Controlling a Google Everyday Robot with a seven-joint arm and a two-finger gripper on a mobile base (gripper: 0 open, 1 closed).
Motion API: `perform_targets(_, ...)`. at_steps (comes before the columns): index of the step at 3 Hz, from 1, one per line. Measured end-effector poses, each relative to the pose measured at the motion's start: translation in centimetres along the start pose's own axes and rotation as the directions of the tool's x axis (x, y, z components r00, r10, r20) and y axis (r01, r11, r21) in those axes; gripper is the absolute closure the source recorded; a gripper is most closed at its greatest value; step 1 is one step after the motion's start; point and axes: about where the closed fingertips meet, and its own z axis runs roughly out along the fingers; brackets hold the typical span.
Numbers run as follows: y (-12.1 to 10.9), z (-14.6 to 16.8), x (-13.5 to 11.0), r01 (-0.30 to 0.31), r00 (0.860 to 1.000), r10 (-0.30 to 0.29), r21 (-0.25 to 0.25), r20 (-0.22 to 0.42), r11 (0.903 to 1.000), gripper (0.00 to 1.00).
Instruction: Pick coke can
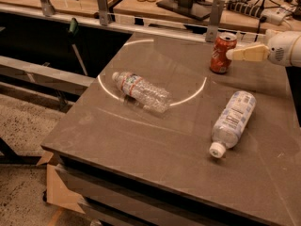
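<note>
The coke can (222, 53) is a small orange-red can with a silver top. It stands upright near the far right edge of the dark grey table (155, 145). My gripper (231, 55) reaches in from the right edge of the view at the height of the can's upper half. Its cream-coloured tip lies over the can's right side. Whether it touches the can does not show.
A clear crinkled plastic bottle (141, 91) lies on its side at the table's middle left. A white-labelled bottle with a white cap (232, 121) lies on the right, nearer than the can. A rail with metal posts (214, 14) and a cluttered bench stand behind the table.
</note>
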Motion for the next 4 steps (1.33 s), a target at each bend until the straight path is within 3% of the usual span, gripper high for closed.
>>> perform_targets(1,1.4,3.1,1.0,0.009,0.998,-0.013,-0.087,-0.056,0.9962,0.0)
perform_targets(2,4.4,6.0,2.7,0.017,0.989,-0.048,-0.22,-0.137,0.9754,0.26)
perform_targets(3,5.5,6.7,3.3,0.022,0.984,-0.069,-0.27,-0.166,0.9626,0.5)
perform_targets(4,6.3,5.9,0.6,0.068,0.992,-0.096,-0.291,-0.084,0.9543,0.72)
